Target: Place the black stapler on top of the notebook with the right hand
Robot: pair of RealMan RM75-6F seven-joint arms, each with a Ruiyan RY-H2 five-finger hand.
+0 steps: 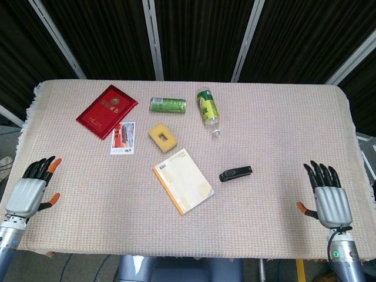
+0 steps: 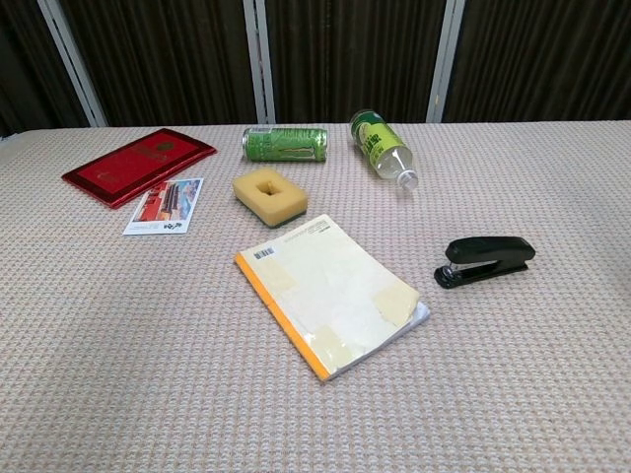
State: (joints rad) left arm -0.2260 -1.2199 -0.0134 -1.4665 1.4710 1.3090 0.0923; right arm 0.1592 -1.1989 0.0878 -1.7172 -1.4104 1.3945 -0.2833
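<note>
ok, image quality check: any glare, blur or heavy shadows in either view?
Head view: even lighting, sharp, the black stapler and notebook throw almost no shadow; the dark curtains behind show little detail. Chest view: crisp up close, a soft shadow under the stapler, mild sheen on the green can and red booklet; no motion blur.

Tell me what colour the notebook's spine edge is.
Orange, along the notebook's left edge; clearest in the chest view.
</note>
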